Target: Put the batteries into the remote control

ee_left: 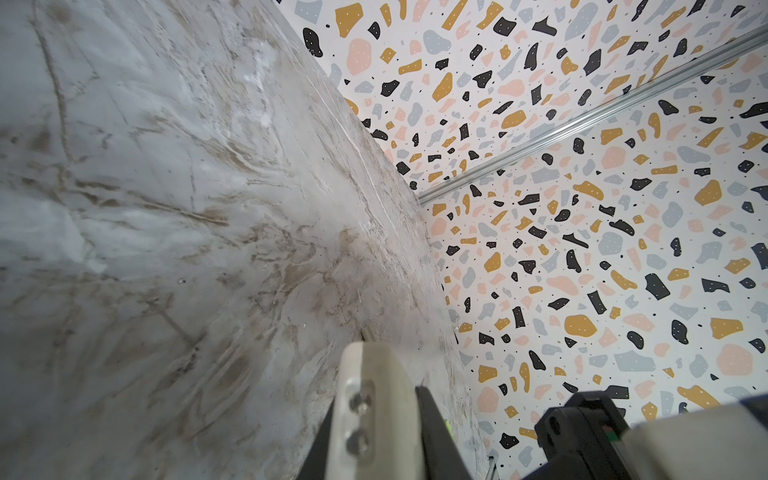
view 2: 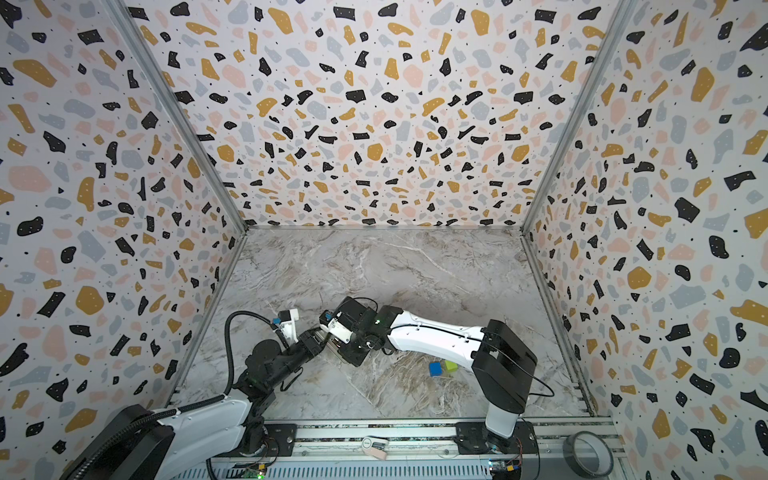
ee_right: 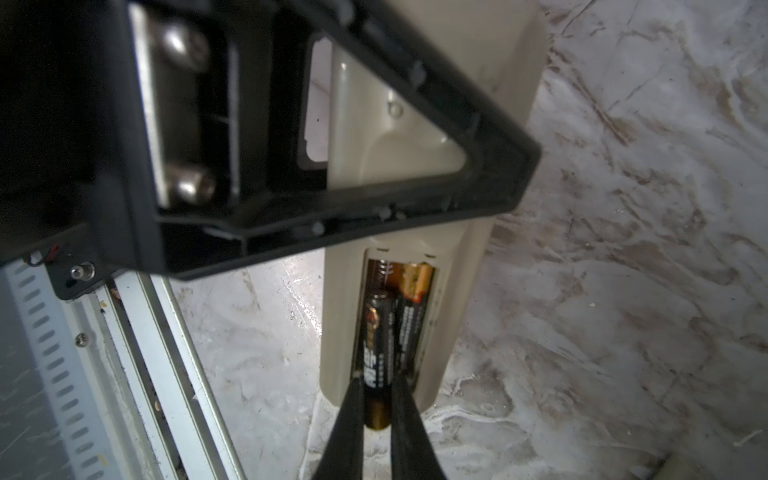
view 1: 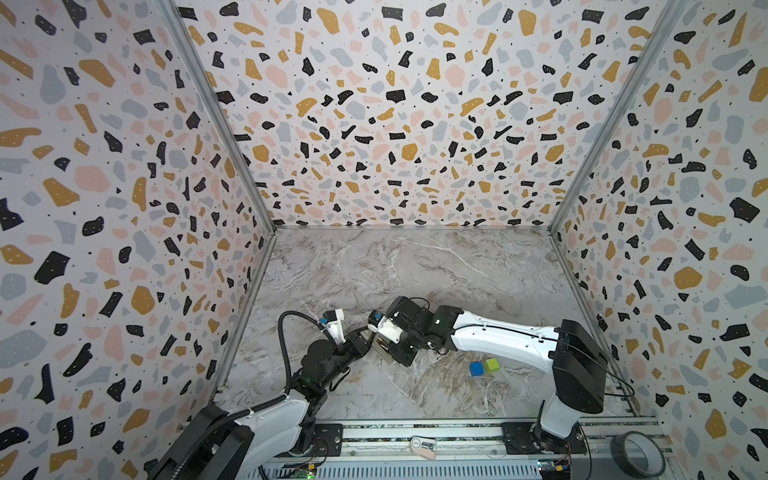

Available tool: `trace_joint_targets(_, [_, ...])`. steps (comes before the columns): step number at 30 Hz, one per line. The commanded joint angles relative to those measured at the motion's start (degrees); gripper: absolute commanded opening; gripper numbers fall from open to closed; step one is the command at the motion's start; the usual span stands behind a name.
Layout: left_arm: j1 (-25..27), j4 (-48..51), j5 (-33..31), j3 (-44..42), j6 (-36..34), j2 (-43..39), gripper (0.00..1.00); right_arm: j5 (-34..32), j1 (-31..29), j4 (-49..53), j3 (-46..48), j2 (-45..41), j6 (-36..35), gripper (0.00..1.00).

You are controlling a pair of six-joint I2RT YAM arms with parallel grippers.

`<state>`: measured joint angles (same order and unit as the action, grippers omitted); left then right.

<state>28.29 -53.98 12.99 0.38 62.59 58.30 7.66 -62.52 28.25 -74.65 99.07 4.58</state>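
While the remote control (ee_right: 457, 291) is clamped by the left gripper (view 1: 365, 335), a battery (ee_right: 376, 332) pinched by the right gripper (ee_right: 376, 384) sits half-seated; it could be jammed if pushed while tilted.

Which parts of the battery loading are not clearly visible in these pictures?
1. Right wrist view: the inner end of the held battery is lost in shadow in the recess; its seating cannot be told.
2. Right wrist view: the left end effector covers the middle of the remote control.
3. Both top views: the right end effector hides part of the recess.
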Motion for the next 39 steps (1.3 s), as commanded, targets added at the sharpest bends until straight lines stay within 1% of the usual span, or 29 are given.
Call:
trace_joint_targets(1, [0.10,-5.91,1.77,-2.23,1.13,-0.21,0.00,-1.00,0.30,-2.29,-0.88,-0.49,0.97,0.00])
trace_joint_targets(7, [0.33,-6.74,1.95,-2.40,1.94,-0.21,0.00,-1.17,0.38,-3.27,-0.25,-0.37,1.50,0.00])
trace_joint_targets(10, [0.60,-7.10,1.93,-2.47,2.26,-0.20,0.00,-1.16,0.38,-3.62,-0.13,-0.29,1.70,0.02])
trace_joint_targets(14, [0.97,-7.39,1.85,-2.57,2.62,-0.21,0.00,-1.23,0.34,-3.73,-0.03,-0.36,1.74,0.07])
trace_joint_targets(26, [1.34,-8.63,1.82,-3.02,3.33,1.49,0.00,-1.12,0.23,-3.57,0.28,-1.41,1.66,0.30])
trace_joint_targets(31, [1.34,-9.84,2.11,-3.18,3.81,2.34,0.00,-1.34,-0.02,-3.25,-0.05,-2.24,1.62,0.35])
trace_joint_targets(39, [1.37,-8.93,2.99,-2.49,3.77,2.08,0.00,-3.46,-0.32,-1.68,-1.10,-5.07,1.40,0.42])
